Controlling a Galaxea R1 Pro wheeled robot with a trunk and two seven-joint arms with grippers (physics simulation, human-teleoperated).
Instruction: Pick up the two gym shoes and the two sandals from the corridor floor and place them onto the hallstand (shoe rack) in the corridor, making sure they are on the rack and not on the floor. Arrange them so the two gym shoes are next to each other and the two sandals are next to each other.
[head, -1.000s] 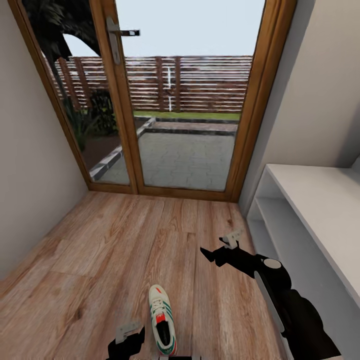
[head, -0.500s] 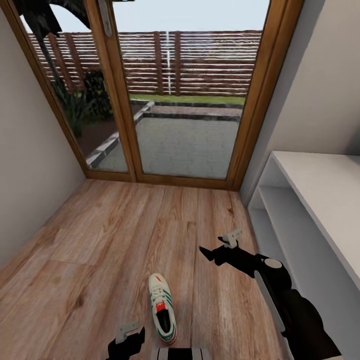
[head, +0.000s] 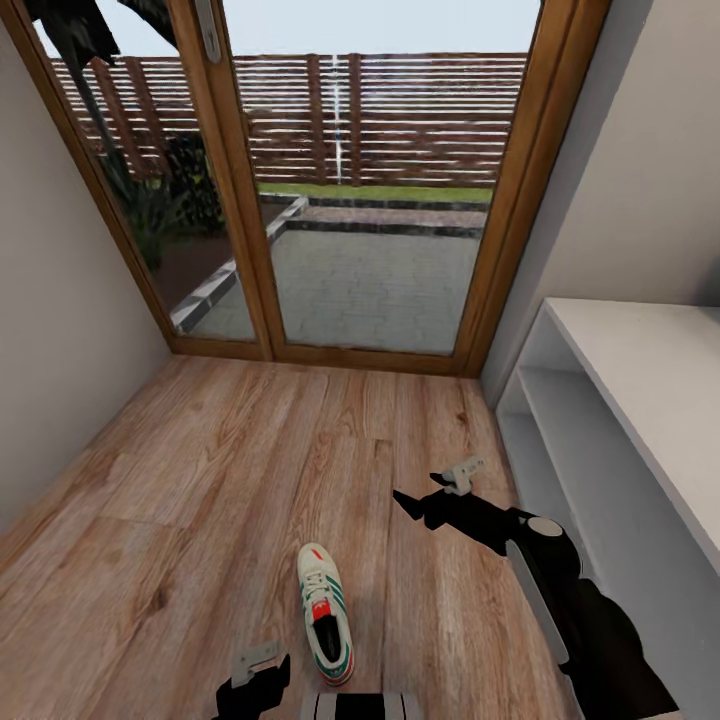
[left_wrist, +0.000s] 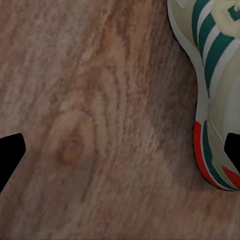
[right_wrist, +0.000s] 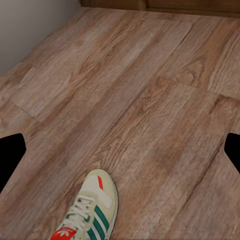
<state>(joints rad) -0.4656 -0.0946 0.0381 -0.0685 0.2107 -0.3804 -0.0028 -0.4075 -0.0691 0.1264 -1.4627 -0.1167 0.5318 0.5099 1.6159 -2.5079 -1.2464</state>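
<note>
At six o'clock, nearest, the left gripper (head: 250, 680) hovers spread and empty beside one gym shoe (head: 325, 612) lying on the corridor floor (head: 220, 470). At three, the right gripper (head: 425, 500) hangs released too. Further right stands the hallstand (head: 620, 400); at twelve, the glass door (head: 360, 190).

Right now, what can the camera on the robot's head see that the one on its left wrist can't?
Head view alone: the glass door with the fenced patio beyond, the pale grey hallstand on the right, and the right gripper hanging open above the planks. Left wrist view alone: a close look at wood grain and the shoe's red-orange heel accent. Both share the gym shoe lying on the corridor floor, beside the open left gripper.
</note>
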